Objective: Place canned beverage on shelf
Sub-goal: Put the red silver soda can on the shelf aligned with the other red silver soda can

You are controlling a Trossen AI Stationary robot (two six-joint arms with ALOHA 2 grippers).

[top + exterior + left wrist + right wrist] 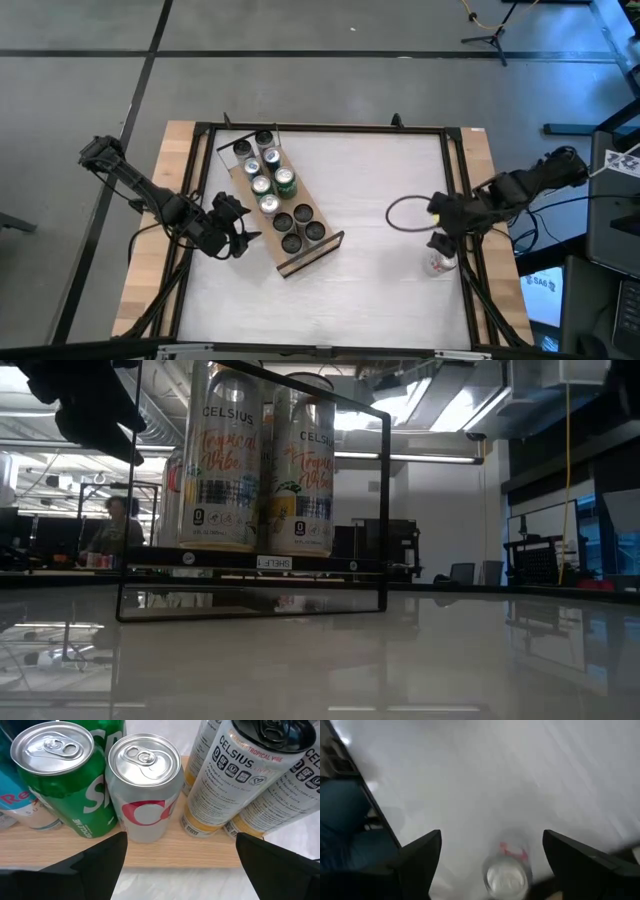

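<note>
White can with red marking [438,263] stands upright on the table, well apart from the shelf [283,210], out near the table's right-hand frame rail; this looks like the next one to go. In the right wrist view it sits directly below and between the right gripper [490,865] fingers, not touched yet, jaws spread wide and empty. Handling guess: rigid thin metal wall, smooth and a bit slippery, probably full so some weight, dents if squeezed hard; best taken across the body around mid-height, jaws square to the sides (top-heavy if grabbed at the rim). Shelf lies diagonally on the table, already carrying several cans: a green can [65,775] and a white-and-red can [145,790] side by side, tall Celsius cans [225,775] just beside them toward one end. Free room on the shelf I can't judge for sure from above. Left gripper [232,228] hangs just beside the shelf's long edge, facing the cans, jaws apart, holding nothing. Table surface [380,300] is white, glossy, reflective, so a can could slide on it. A black cable loop [405,213] hangs from the right gripper. Beyond the table: grey floor, open workshop room, a person [117,525] seated far behind the shelf.
</note>
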